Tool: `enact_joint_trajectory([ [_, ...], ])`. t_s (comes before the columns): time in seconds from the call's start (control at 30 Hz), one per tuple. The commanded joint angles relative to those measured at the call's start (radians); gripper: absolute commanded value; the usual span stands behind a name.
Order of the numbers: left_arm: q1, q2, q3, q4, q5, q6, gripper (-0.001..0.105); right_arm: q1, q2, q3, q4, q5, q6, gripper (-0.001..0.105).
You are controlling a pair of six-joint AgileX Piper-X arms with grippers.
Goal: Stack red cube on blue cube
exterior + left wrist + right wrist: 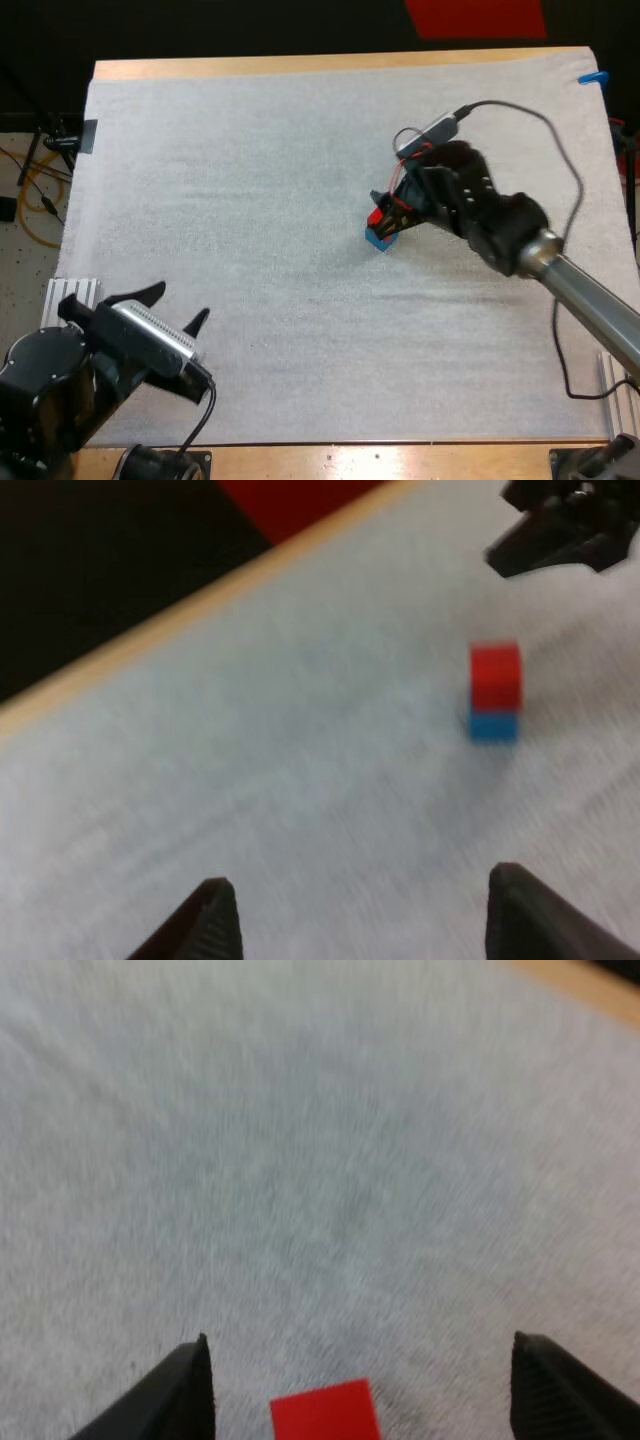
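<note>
White matting (pixel 250 180) covers nearly all of a wooden table (pixel 300 66), with dark space past its far side. Two cubes sit on the mat, one red and one blue, in a single stack a little right of the mat's middle. The red cube (pixel 495 676) rests squarely on the blue cube (pixel 494 725).

Two arms are in view. The right arm (pixel 560 265) comes in from the right edge and stretches diagonally across the mat, its wrist angled down toward the stack. The right gripper (pixel 360 1345) is over the cubes. Its two black fingers (pixel 185 1390) stand wide apart, the top of the red cube shows between them with a gap on each side, and they grip nothing. From the left wrist camera that gripper sits just beyond and above the stack, not touching it.

The left arm (pixel 60 380) is tucked at the near left corner of the table, well apart from the cubes. The left gripper (pixel 178 305) points out over bare mat toward the stack, its fingers spread wide with nothing between them.
</note>
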Motion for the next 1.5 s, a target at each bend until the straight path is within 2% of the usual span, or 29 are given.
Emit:
enact_joint_trajectory([
  [0.0,0.004,0.017,0.006,-0.058,-0.032,-0.016,0.054,-0.024,-0.023,-0.006,0.001,0.0,-0.003,0.061],
  [0.13,0.041,0.07,0.027,-0.16,-0.052,-0.016,0.054,-0.127,-0.057,-0.006,0.008,-0.009,0.03,0.061],
  [0.27,0.136,0.156,0.029,-0.295,-0.03,-0.012,0.054,-0.265,-0.101,-0.006,0.024,-0.039,0.063,0.061],
  [0.4,0.27,0.237,0.029,-0.424,0.042,-0.008,0.054,-0.417,-0.174,-0.006,0.041,-0.049,0.073,0.061],
  [0.53,0.349,0.26,0.029,-0.436,0.083,-0.011,0.054,-0.539,-0.251,-0.006,0.093,-0.049,0.073,0.061],
  [0.6,0.358,0.252,0.029,-0.421,0.083,-0.014,0.054,-0.62,-0.309,-0.006,0.164,-0.066,0.055,0.061],
  [0.7,0.357,0.205,0.029,-0.417,0.083,-0.016,0.054,-0.679,-0.381,0.0,0.215,-0.076,0.035,0.061],
  [0.97,0.355,0.038,0.044,-0.333,0.083,-0.021,0.054,-0.681,-0.622,0.106,0.266,-0.092,0.035,0.061],
  [1.03,0.355,-0.015,0.066,-0.325,0.092,-0.035,0.054,-0.669,-0.683,0.151,0.271,-0.092,0.035,0.061],
  [1.13,0.355,-0.111,0.131,-0.309,0.128,-0.109,0.054,-0.634,-0.77,0.222,0.295,-0.095,0.035,0.061],
  [1.3,0.355,-0.274,0.228,-0.222,0.143,-0.114,0.054,-0.535,-0.926,0.343,0.353,-0.095,0.037,0.061],
  [1.47,0.355,-0.422,0.272,-0.154,0.145,-0.114,0.054,-0.456,-1.086,0.442,0.385,-0.087,0.101,0.061],
])
